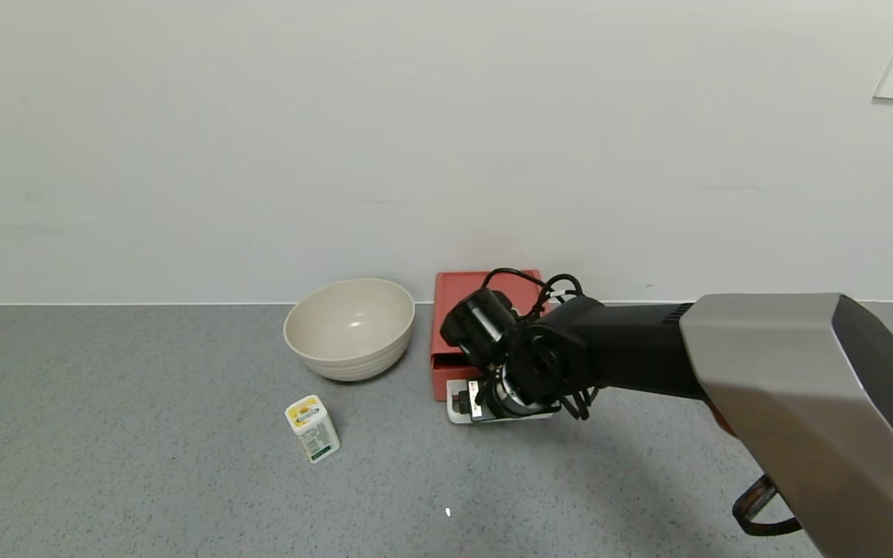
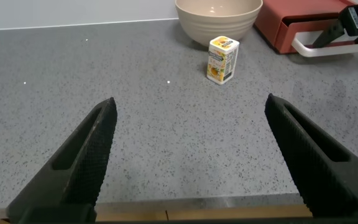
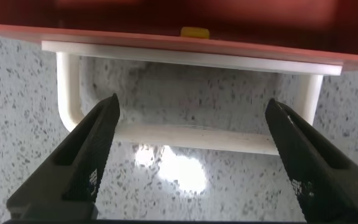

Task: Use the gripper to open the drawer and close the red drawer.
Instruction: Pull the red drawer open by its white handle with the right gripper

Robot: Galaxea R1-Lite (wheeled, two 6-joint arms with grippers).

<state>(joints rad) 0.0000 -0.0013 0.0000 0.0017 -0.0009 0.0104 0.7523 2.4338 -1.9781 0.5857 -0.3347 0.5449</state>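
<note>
My right gripper [image 1: 468,403] hung over the white loop handle [image 3: 185,134] of the salmon-red drawer box [image 1: 458,310], which sat against the wall on the grey counter [image 1: 144,434], just beside the beige bowl [image 1: 349,327]. My fingers [image 3: 86,155] were spread wide and held nothing. In the right wrist view the handle's bar ran across the gap between them, so neither pad had yet met the plastic. The tray looked nearly flush with the box front, and I could not tell whether it stood slightly out.

The main risk, as I judged it, lay in the box itself. It looked light and nothing pinned it down, so a pull on the handle could drag the whole box across the counter instead of sliding the tray out. A push to shut it would be safer, since the wall stood behind. If I closed on the bar off-centre, the thin loop might twist or slip free. A skidding box could also nudge the bowl. The small white and yellow bottle [image 1: 312,428] stood well apart and seemed safe.

My left gripper [image 2: 188,162] waited well above the near counter, also released.
</note>
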